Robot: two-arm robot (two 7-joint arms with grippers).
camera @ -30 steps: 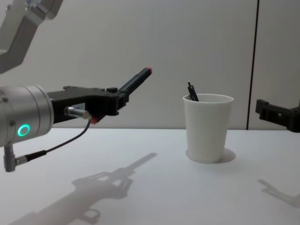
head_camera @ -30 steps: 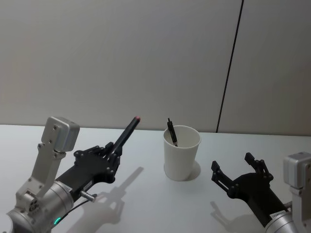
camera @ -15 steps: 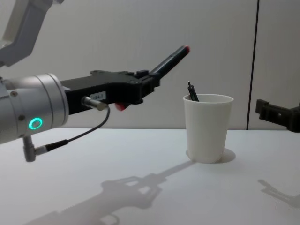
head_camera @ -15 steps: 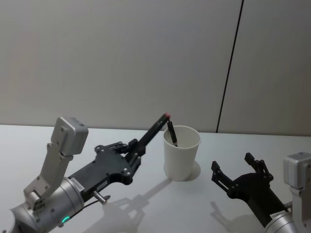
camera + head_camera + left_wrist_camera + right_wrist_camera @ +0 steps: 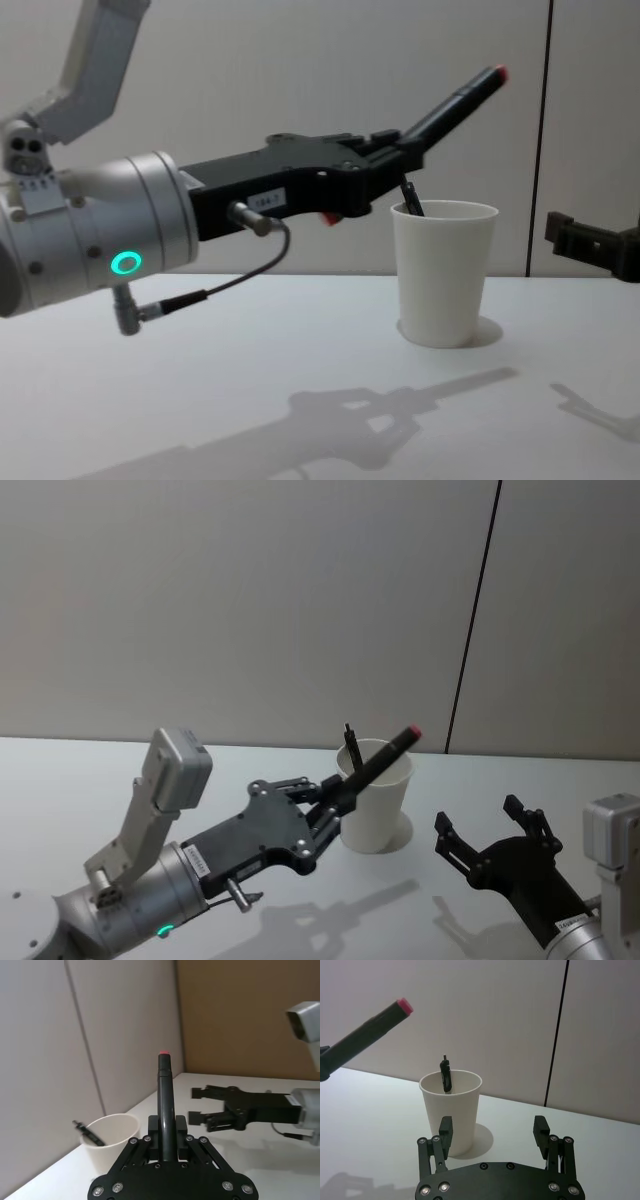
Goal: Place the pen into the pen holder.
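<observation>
A black pen (image 5: 385, 757) with a red end is held in my left gripper (image 5: 335, 795), which is shut on its lower part. The pen slants up and to the right, and its red end sits above the rim of the pen holder (image 5: 375, 815), a white paper cup. Seen from the chest, the pen (image 5: 455, 100) points upward above the cup (image 5: 443, 275). A second black pen (image 5: 352, 750) stands inside the cup against its far left wall. My right gripper (image 5: 495, 835) rests open to the right of the cup, low over the table.
The white table (image 5: 80, 780) runs to a grey wall with a dark vertical seam (image 5: 470, 650). The left arm's body (image 5: 110, 250) fills the left of the chest view. Bare tabletop lies in front of the cup.
My left arm has moved right and up toward the cup with the pen in it; the red end went from left of the cup to above its rim. The right arm is unmoved.
</observation>
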